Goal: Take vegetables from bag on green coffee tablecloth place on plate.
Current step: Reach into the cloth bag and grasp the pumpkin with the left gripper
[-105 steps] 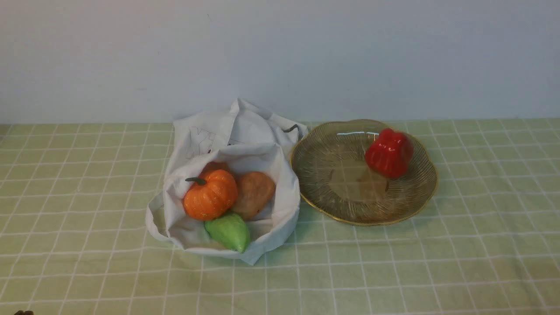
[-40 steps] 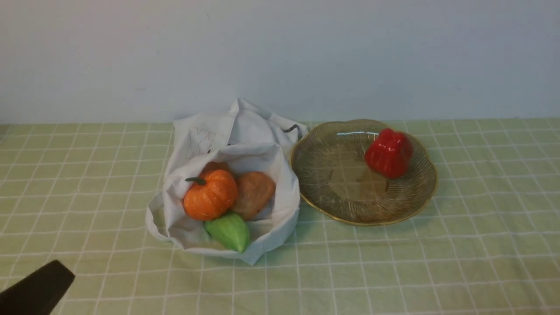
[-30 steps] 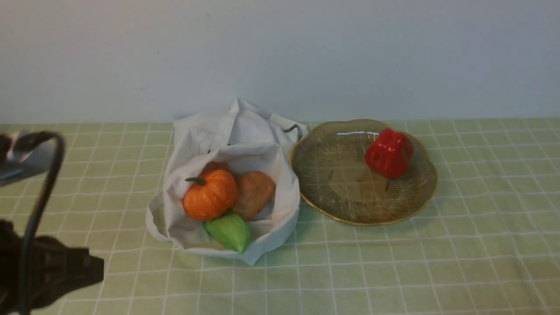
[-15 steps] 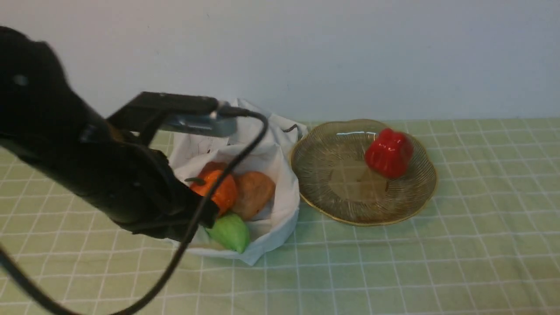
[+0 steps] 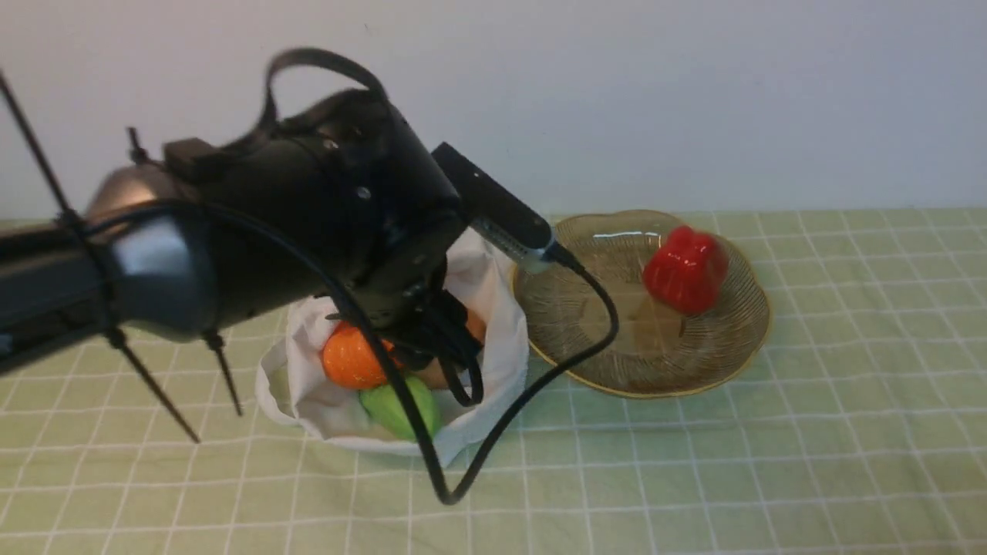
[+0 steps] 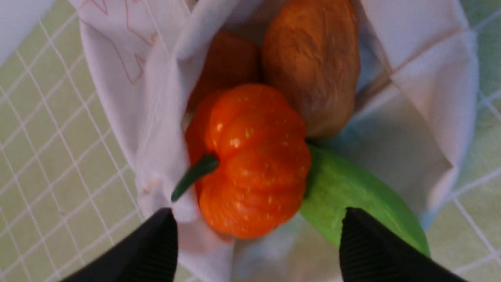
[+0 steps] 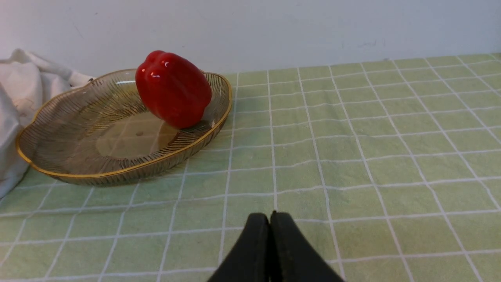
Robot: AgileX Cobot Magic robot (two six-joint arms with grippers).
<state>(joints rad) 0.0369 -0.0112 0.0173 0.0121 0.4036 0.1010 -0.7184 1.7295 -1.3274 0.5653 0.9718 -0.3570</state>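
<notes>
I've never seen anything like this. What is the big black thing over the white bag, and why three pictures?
It is a robot with two arms. The wide picture looks forward from between them; the black bulk is its left arm. The other two come from cameras on its wrists. The left gripper is open over an orange pumpkin, which lies in the white bag with a brown potato and a green gourd. The right gripper is shut and empty above the green tablecloth. A red pepper lies on the glass plate.
</notes>
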